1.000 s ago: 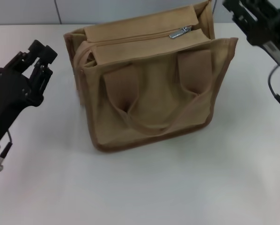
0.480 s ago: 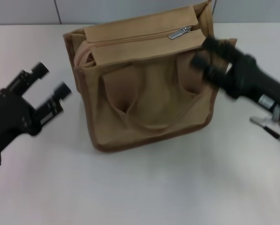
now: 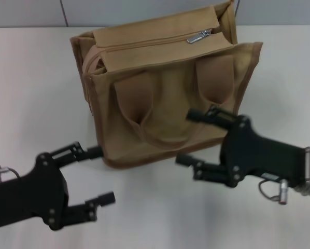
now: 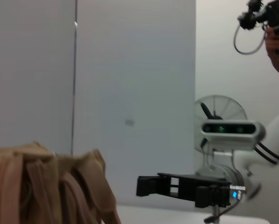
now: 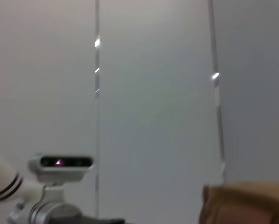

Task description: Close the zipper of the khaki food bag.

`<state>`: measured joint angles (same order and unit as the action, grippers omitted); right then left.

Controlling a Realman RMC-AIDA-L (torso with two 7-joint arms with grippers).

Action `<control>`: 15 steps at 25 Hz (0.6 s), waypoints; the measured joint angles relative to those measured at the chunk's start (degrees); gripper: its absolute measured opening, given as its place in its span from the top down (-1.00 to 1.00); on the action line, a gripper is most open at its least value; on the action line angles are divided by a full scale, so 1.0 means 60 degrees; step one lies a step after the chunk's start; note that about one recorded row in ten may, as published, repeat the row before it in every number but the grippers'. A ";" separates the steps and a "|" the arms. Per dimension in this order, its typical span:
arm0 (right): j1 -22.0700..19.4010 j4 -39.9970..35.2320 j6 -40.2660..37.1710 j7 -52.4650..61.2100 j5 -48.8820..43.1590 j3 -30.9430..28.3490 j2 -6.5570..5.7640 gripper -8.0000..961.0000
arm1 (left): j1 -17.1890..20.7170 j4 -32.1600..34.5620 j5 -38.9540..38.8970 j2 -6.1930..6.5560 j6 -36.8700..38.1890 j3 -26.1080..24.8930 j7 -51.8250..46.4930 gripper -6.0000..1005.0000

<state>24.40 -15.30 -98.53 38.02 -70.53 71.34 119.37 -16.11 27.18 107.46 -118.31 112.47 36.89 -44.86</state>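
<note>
While the boxy tan canvas food bag with brown piping stands on the white table at the far middle of the scene, both my grippers sit on its near side, close to it. My left gripper hovers by the bag's near left corner with fingers spread wide, holding nothing; my right gripper is just in front of the bag's near right side, also spread and empty. The tan zipper line runs along the top, its small silver pull tab at the far right end. Reaching over from here, I risk snagging a flat handle strap or shoving the unsteadied bag.
</note>
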 joint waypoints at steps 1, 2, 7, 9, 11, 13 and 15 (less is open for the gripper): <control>0.0095 0.0020 0.0161 0.0167 -0.0191 0.0069 -0.0003 -0.65 | -0.0030 0.0008 0.0157 -0.0008 -0.0054 0.0021 0.0008 -0.56; 0.0168 0.0027 0.0286 0.0301 -0.0298 0.0122 -0.0003 -0.65 | -0.0077 0.0006 0.0315 -0.0017 -0.0127 0.0031 0.0016 -0.56; 0.0260 -0.0002 0.0522 0.0345 -0.0624 0.0403 0.0027 -0.65 | -0.0201 -0.0094 0.0699 -0.0061 -0.0579 0.0057 0.0046 -0.56; 0.0240 0.0004 0.0460 0.0249 -0.0634 0.0409 0.0035 -0.65 | -0.0190 -0.0136 0.0703 -0.0074 -0.0685 0.0128 0.0059 -0.56; 0.0239 0.0023 0.0456 0.0236 -0.0655 0.0475 0.0037 -0.64 | -0.0164 -0.0181 0.0706 -0.0074 -0.0703 0.0189 0.0075 -0.56; 0.0256 0.0034 0.0512 0.0223 -0.0666 0.0644 0.0047 -0.65 | -0.0140 -0.0202 0.0709 -0.0073 -0.0710 0.0204 0.0087 -0.56; 0.0298 0.0036 0.0587 0.0217 -0.0667 0.0822 0.0057 -0.65 | -0.0120 -0.0222 0.0711 -0.0077 -0.0714 0.0207 0.0092 -0.56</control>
<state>26.19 -15.08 -95.01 39.32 -74.53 76.27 119.71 -16.83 25.85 111.73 -118.77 108.18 38.14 -44.31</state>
